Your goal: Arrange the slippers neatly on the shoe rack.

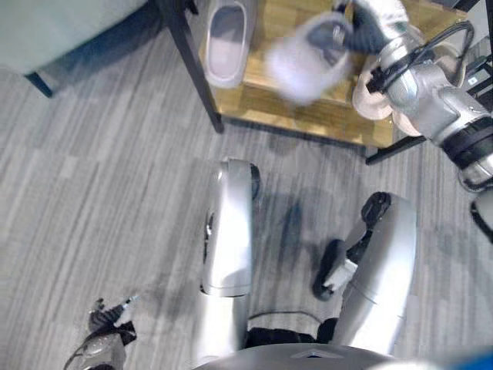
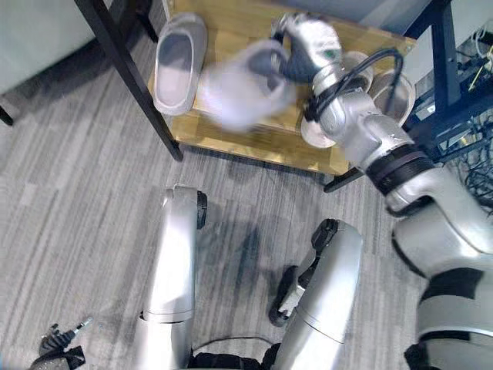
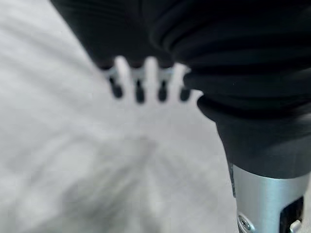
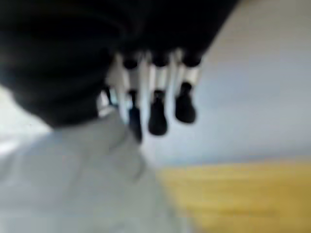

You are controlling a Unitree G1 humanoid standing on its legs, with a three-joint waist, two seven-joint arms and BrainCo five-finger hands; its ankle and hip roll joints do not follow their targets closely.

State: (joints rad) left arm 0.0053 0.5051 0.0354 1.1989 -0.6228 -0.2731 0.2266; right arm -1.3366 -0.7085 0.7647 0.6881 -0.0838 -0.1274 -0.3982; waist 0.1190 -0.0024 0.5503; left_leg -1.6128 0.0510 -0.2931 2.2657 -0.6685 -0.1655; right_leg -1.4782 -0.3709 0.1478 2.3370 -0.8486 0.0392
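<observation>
One grey slipper point(image 1: 226, 42) lies on the wooden shelf point(image 1: 308, 116) of the shoe rack, toward its left end. A second grey slipper point(image 2: 243, 77) hangs blurred just above the shelf's middle, to the right of the first. My right hand point(image 2: 308, 42) is shut on it at its opening, fingers curled into the upper. In the right wrist view the fingers point(image 4: 158, 107) point past this slipper point(image 4: 73, 184) toward the wood point(image 4: 243, 194). My left hand point(image 1: 104, 339) hangs low at the lower left over the grey floor, with straight fingers point(image 3: 141, 82) and nothing in it.
A pair of beige slippers point(image 2: 397, 92) sits at the shelf's right end, partly behind my right arm. A black rack post point(image 2: 127, 77) slants down the shelf's left side. A pale green piece of furniture point(image 1: 62, 31) stands at the upper left. Loose cables point(image 2: 477, 62) lie right of the rack.
</observation>
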